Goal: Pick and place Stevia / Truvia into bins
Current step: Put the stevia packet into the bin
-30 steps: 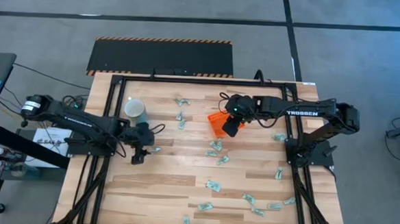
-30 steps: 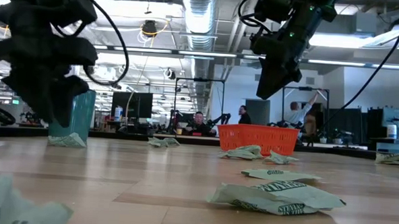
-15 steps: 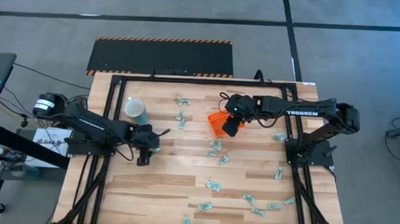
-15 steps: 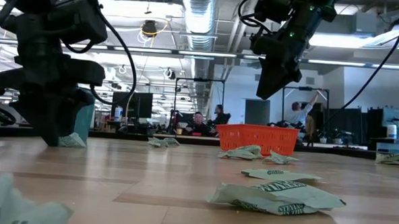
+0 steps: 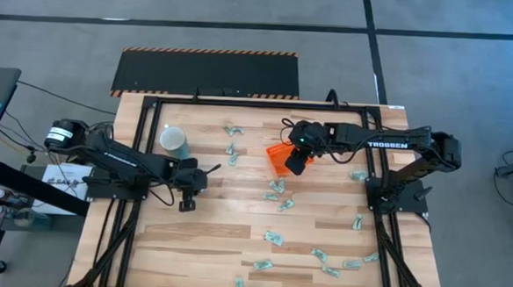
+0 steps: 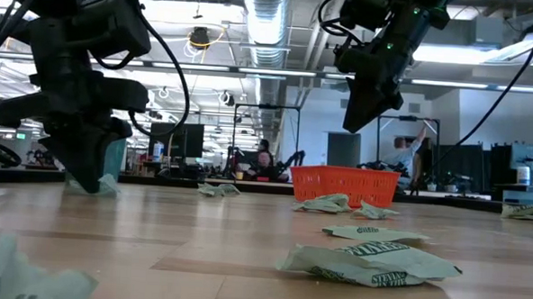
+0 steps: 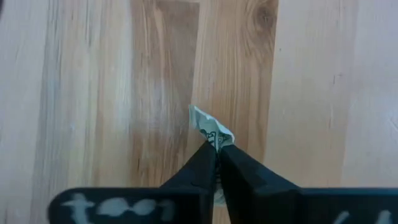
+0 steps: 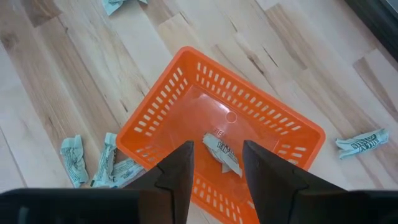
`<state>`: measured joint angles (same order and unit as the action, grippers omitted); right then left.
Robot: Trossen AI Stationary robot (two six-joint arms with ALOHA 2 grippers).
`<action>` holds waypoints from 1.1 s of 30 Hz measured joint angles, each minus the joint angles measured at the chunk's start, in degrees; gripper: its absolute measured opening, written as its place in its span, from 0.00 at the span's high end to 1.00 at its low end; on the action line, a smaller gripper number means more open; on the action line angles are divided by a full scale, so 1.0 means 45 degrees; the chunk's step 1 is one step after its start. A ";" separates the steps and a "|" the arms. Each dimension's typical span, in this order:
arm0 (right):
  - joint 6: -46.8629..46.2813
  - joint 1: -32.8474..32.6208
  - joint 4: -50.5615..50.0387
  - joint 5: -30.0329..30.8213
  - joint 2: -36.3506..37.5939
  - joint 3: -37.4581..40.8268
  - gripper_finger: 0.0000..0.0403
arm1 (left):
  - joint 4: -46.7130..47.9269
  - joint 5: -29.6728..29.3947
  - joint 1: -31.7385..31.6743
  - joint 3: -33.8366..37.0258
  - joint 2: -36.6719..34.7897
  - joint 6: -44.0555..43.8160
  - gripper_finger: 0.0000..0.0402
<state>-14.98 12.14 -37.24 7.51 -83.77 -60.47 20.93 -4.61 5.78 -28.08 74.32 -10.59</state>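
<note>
1. The left gripper (image 5: 186,201) has been carried a little farther right along the table (image 5: 235,226) since half a second ago, well left of the tray (image 5: 278,159).
2. Its fingers (image 7: 205,163) are seen pinched shut on a packet (image 7: 211,131), which sticks out past the tips just above the wood.
3. The right gripper (image 8: 216,163) is held unmoved over the tray, fingers apart.
4. One packet (image 8: 222,153) lies inside the tray.
5. Other packets (image 5: 273,238) lie scattered over the table.

Wooden table (image 5: 235,221): scattered packets (image 5: 274,238), orange tray (image 5: 278,157), cup (image 5: 173,139).
</note>
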 joint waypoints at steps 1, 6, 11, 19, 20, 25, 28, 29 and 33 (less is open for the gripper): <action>0.0000 0.0000 0.0000 0.0000 0.0000 0.0000 0.69 | -0.0020 0.0002 0.0000 0.0000 0.0000 0.0000 0.99; 0.0000 0.0000 -0.0004 0.0000 0.0000 0.0000 0.70 | -0.0261 0.0045 0.0000 -0.0335 -0.0010 0.0125 0.99; 0.0000 0.0000 -0.0177 -0.0002 0.0024 0.0000 0.70 | -0.0225 0.0011 -0.0117 -0.1638 -0.0015 0.1033 1.00; -0.0010 0.0000 -0.1120 0.0000 0.0034 0.0000 0.70 | -0.3642 -0.0695 -0.1561 -0.3402 -0.0029 0.3633 1.00; -0.0010 0.0000 -0.1261 0.0000 0.0034 0.0000 0.70 | -0.4314 -0.0294 -0.1883 -0.3467 0.0003 0.3853 1.00; -0.0034 -0.0002 -0.1949 0.0002 0.0039 0.0000 0.70 | -0.6369 0.2041 -0.3436 -0.4214 0.1273 0.4114 1.00; -0.0278 -0.0010 -0.2099 0.0020 0.0044 0.0000 0.70 | -0.6387 0.2872 -0.4051 -0.5153 0.2670 0.4217 1.00; -0.0381 -0.0010 -0.2138 0.0035 0.0044 0.0000 0.70 | -0.6394 0.3007 -0.4174 -0.5571 0.3200 0.4314 1.00; -0.0444 -0.0230 -0.2681 0.0637 0.0044 0.0000 0.70 | -0.5791 0.3893 -0.4531 -0.7455 0.5111 0.4533 1.00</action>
<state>-16.98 11.11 -49.30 10.37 -83.57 -60.47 -5.13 12.91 -14.61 -61.62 97.33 9.81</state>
